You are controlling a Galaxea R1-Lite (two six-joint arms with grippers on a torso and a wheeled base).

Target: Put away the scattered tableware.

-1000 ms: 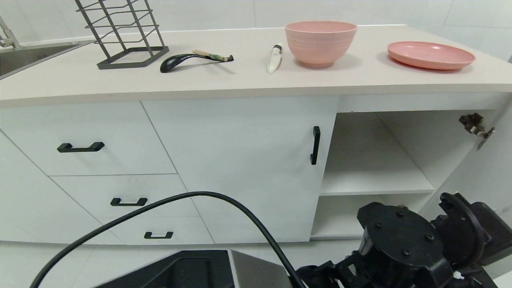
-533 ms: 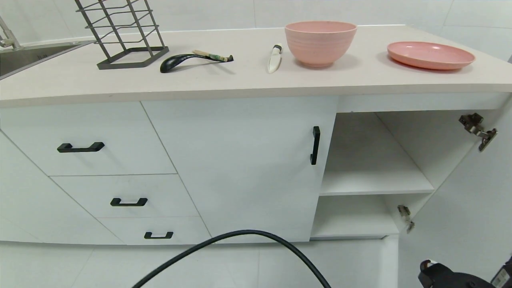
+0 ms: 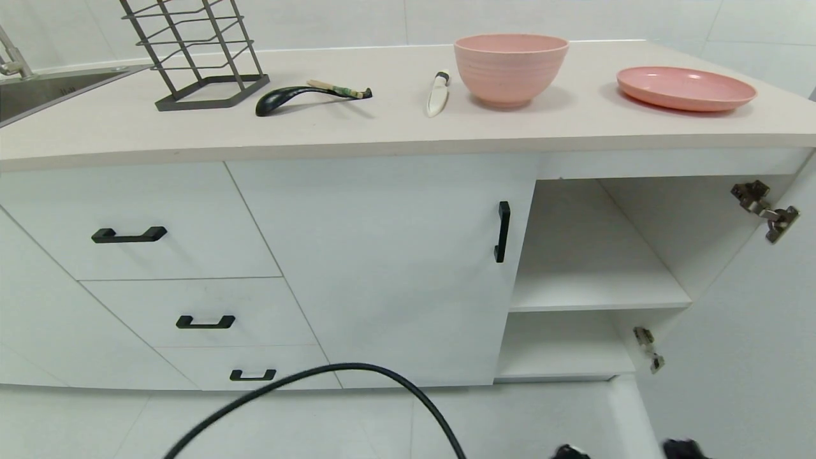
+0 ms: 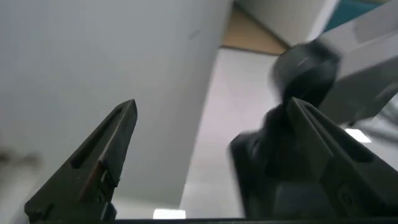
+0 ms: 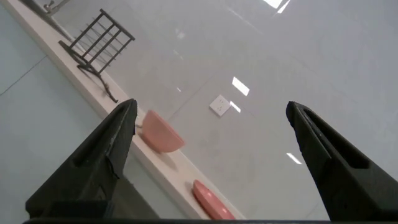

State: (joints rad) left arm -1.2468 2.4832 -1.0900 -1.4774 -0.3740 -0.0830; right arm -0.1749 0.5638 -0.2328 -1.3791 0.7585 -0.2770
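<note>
Nothing looks put away yet; it's all on the bench (image 3: 382,127). Using the pink bowl (image 3: 511,69) as the anchor, the white knife (image 3: 437,94) lies just beside it on its left. The black spoon (image 3: 287,99) is further left, with a wooden-handled thing (image 3: 338,88) right against its handle. I can't tell if one rests on the other. The pink plate (image 3: 686,88) is well apart on the bowl's right. The open cabinet (image 3: 593,287) sits below the bowl and a bit right, with its door (image 3: 752,357) swung out. The left jaws and the right jaws are both spread wide with nothing in them, and the right ones look up at the bowl from below.

Where I'd expect trouble:

- The bowl is round and smooth, so a pinch on the rim could slip or tip it. With the knife that close, a sloppy approach probably knocks the knife along the bench.
- The plate is low and flat, so there's not much to grab. Pushing at it instead of getting under the lip could slide it toward the bench edge.
- Lifting the spoon may drag the wooden-handled thing with it.
- The door sticks out on the bowl's right, so an arm coming up from below could clip it.
</note>
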